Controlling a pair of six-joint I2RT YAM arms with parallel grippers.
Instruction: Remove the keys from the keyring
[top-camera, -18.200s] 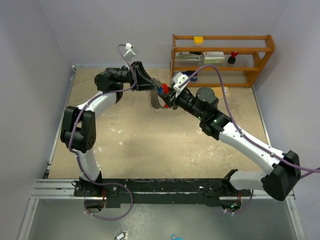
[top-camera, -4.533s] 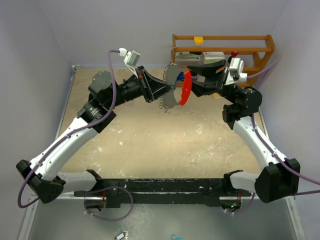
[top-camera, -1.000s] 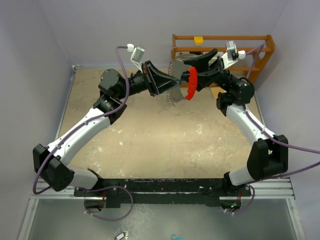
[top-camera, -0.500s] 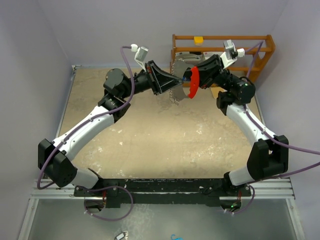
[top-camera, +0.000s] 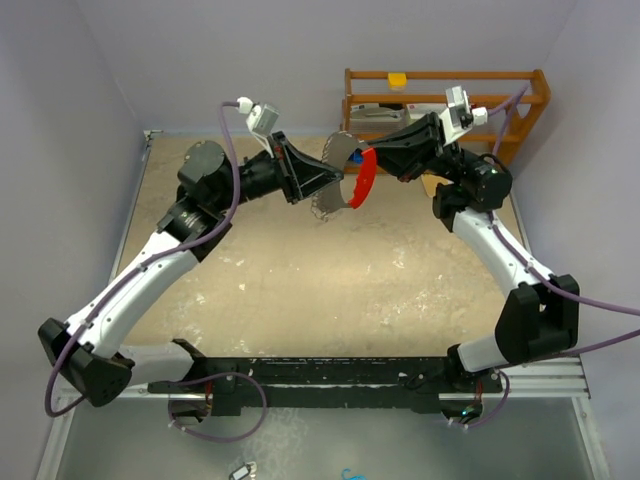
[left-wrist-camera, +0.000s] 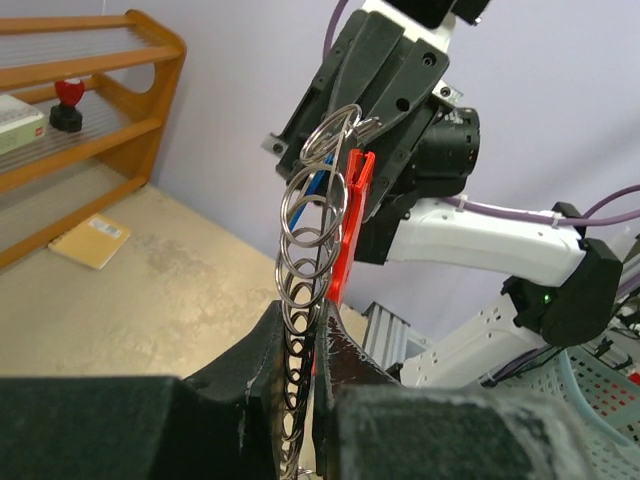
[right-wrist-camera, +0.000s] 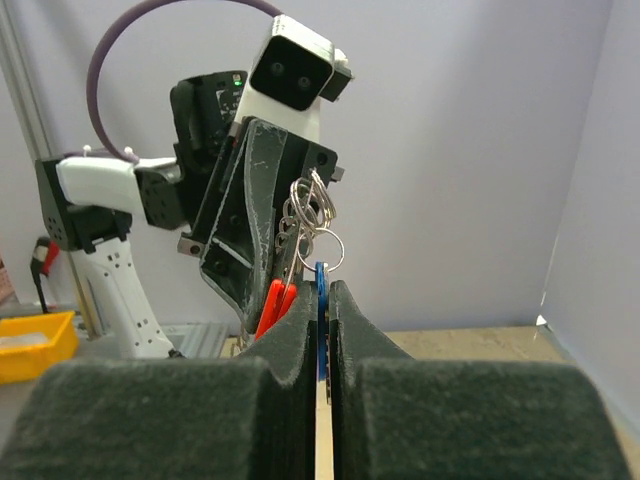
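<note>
Both arms hold the keyring (top-camera: 340, 175) in the air above the table's far middle. My left gripper (top-camera: 325, 178) is shut on its chain of silver rings (left-wrist-camera: 305, 265), which runs up between the fingers (left-wrist-camera: 255, 360). The red-and-white fob (top-camera: 360, 180) hangs beside the chain, edge-on in the left wrist view (left-wrist-camera: 345, 240). My right gripper (top-camera: 385, 160) is shut on the blue-headed key (right-wrist-camera: 321, 295), still hooked on a small ring (right-wrist-camera: 325, 245). The fob's red edge (right-wrist-camera: 272, 300) shows left of the right fingers (right-wrist-camera: 300, 330). Other keys are not visible.
A wooden shelf (top-camera: 445, 115) stands at the back right with boxes, a yellow block (top-camera: 398, 80) and a small red-topped object (left-wrist-camera: 67, 105). A tan card (left-wrist-camera: 95, 240) lies on the table below it. Purple walls close the left, back and right sides.
Both grippers and the keyring have shifted a little left and lower over the last second. The left arm's elbow swung out to the left. The left grip stays closed, and the right has just closed.
</note>
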